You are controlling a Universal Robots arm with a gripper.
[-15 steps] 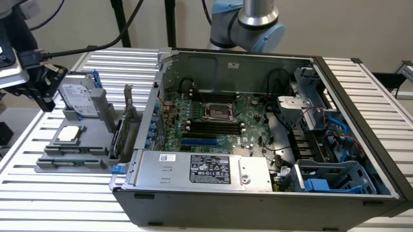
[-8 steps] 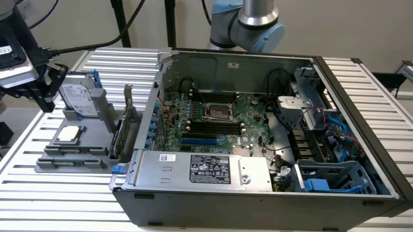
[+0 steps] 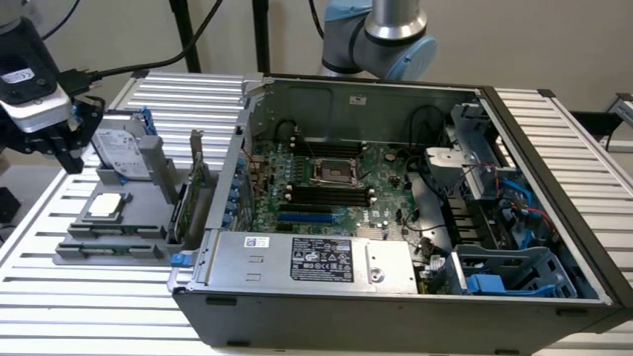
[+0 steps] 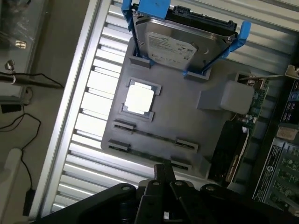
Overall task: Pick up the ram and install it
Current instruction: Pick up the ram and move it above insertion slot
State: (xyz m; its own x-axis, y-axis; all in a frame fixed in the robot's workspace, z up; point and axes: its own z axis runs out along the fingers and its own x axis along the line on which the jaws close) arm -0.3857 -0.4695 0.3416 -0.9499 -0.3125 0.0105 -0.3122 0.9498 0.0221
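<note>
The pincer (image 3: 71, 163) was found closed and empty over the grey tray (image 3: 138, 215), where the ram (image 3: 105, 250) was seated edgewise in a slot. If lowered shut, the thin stick could be struck rather than gripped.

Holder (image 3: 141, 222) on table (image 3: 89, 300), at exterior view's left of case (image 3: 396, 326). On holder: drive (image 3: 121, 152) behind, chip (image 3: 107, 205) middle, ram (image 3: 104, 249) front; card (image 3: 188, 196) beside case.
</note>
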